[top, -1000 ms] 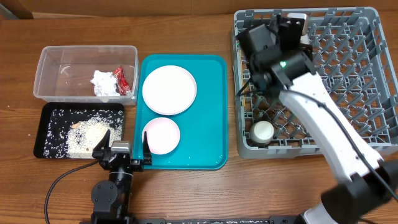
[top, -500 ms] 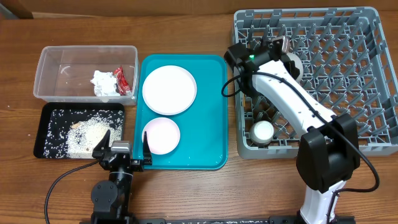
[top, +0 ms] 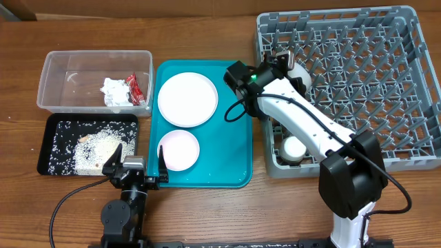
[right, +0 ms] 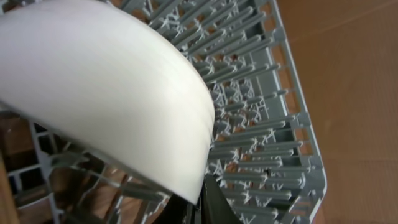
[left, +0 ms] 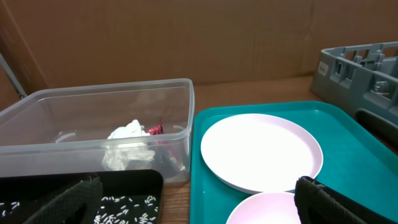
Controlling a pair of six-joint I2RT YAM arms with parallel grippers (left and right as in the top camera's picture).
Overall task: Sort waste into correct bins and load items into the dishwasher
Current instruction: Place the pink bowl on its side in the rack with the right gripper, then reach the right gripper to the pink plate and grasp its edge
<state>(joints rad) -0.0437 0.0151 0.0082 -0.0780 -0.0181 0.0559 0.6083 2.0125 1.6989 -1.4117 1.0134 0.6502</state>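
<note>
My right gripper (top: 288,56) is shut on the rim of a white bowl (top: 300,71) and holds it tilted over the left side of the grey dish rack (top: 372,83). The bowl fills the upper left of the right wrist view (right: 106,93), with a finger (right: 202,186) at its edge. A white cup (top: 295,147) sits in the rack's front left. A large white plate (top: 187,98) and a small pinkish plate (top: 178,149) lie on the teal tray (top: 234,138). My left gripper (top: 134,165) is open and empty at the tray's front left corner. No chopsticks are in view.
The clear tub (top: 52,62) holds a white tissue (top: 114,91) and a red wrapper (top: 134,87). The black tray (top: 47,145) in front of it holds rice (top: 93,148). My right arm crosses the rack's left edge and the teal tray's right side.
My right arm has swung left, from over the rack's back left corner to over its left edge and the teal tray's right side. The bowl now shows at the gripper. The left arm is still.
</note>
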